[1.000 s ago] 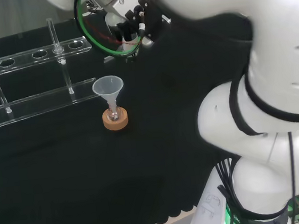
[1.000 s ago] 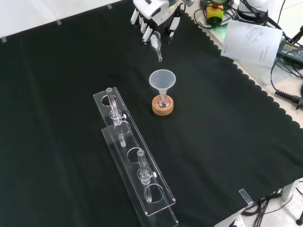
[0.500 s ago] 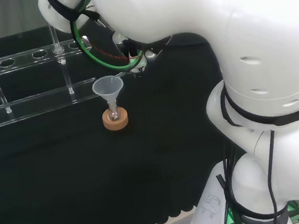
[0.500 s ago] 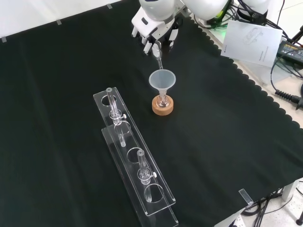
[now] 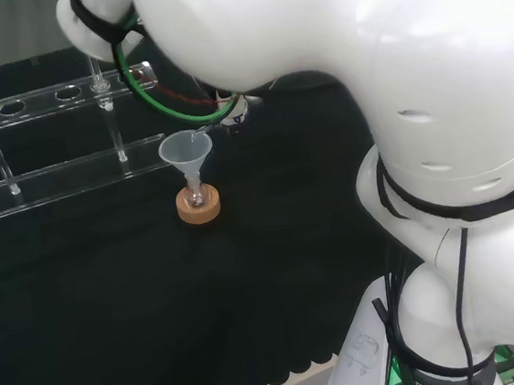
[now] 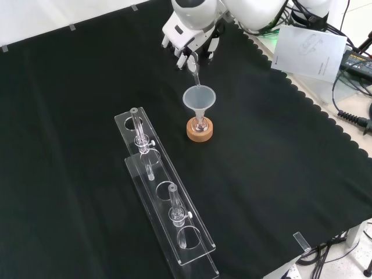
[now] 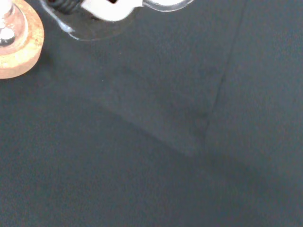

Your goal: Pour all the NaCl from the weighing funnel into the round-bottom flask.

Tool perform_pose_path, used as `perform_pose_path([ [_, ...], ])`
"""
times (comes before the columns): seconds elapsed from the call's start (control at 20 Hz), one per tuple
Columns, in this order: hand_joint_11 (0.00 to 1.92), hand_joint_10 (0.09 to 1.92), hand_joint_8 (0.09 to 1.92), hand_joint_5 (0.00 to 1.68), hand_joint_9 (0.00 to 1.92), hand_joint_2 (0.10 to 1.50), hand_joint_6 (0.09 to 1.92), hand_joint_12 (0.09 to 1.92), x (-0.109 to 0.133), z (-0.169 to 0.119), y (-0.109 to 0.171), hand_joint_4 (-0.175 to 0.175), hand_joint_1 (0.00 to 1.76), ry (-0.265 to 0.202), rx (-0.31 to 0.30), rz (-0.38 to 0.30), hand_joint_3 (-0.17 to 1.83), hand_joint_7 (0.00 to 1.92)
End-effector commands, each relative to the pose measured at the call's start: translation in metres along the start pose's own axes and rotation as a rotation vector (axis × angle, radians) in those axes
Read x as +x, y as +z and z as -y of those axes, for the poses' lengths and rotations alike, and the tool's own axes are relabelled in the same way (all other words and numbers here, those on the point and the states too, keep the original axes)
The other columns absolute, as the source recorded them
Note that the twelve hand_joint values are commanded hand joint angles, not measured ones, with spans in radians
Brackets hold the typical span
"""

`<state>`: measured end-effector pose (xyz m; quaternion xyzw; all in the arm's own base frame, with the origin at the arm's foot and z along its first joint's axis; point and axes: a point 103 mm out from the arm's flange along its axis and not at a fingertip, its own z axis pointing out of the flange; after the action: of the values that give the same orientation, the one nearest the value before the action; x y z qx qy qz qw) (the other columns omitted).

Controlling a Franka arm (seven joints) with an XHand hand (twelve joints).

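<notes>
1. Where the front view begins at its left, the surface (image 6: 70, 116) is bare black cloth.
2. Next rightward, a clear tube rack (image 6: 165, 197) runs diagonally; upright glass tubes stand in it, one near its far end (image 6: 135, 125), one nearer the camera (image 6: 173, 203).
3. Right of the rack, a cork ring (image 6: 200, 129) sits on the cloth; a small round-bottom flask (image 6: 200, 122) rests in it.
4. A clear plastic funnel (image 6: 199, 99) stands upright in the flask's neck, mouth up.
5. Above the funnel in the front view, the hand (image 6: 192, 38) comes in from the top edge, fingers curled round a slim glass weighing funnel (image 6: 193, 67).
6. The weighing funnel tilts downward; its narrow tip sits at the plastic funnel's rim, just over the mouth. Contents: cannot tell.
7. Head view agrees: the tip (image 5: 203, 136) meets the funnel's right rim (image 5: 185, 148), cork ring (image 5: 199, 205) below.
8. Far right of the front view, papers (image 6: 308, 52) and cables lie beyond the cloth's scalloped edge.
</notes>
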<state>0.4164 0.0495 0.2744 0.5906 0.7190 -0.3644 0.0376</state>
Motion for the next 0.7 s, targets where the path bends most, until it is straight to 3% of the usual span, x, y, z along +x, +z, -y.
perform_pose_path([
  [0.05, 0.92, 0.16, 0.33, 1.19, 1.43, 0.87, 0.71, 1.03, 0.009, -0.002, -0.007, 0.175, 1.09, -0.012, 0.011, 0.053, 0.31, 1.34],
  [0.7, 0.93, 0.15, 0.32, 1.19, 1.43, 0.87, 0.71, 1.03, 0.013, 0.002, -0.02, 0.175, 1.09, -0.001, 0.006, 0.179, 0.32, 1.34],
])
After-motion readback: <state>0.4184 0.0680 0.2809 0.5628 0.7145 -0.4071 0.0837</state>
